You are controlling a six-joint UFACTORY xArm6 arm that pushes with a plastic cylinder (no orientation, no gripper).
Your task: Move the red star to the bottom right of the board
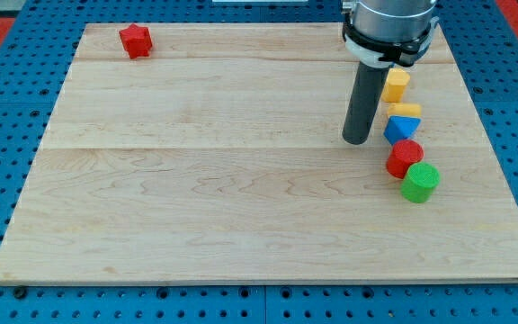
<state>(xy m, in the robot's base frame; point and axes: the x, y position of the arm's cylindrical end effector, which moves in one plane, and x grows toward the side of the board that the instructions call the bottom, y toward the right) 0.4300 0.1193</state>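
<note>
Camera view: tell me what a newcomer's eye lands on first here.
The thick dark rod stands out first, my tip on the pale wooden board at the view's right. Just right of it, a line of small blocks: yellow block, blue block, red cylinder, green cylinder. The red star sits alone at the top left.

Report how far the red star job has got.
Done: nothing visible; the red star sits at the board's top left. In hand: my tip stands at the view's right, beside the blue block, far from the star. Left: reach the star and push it to the bottom right.
</note>
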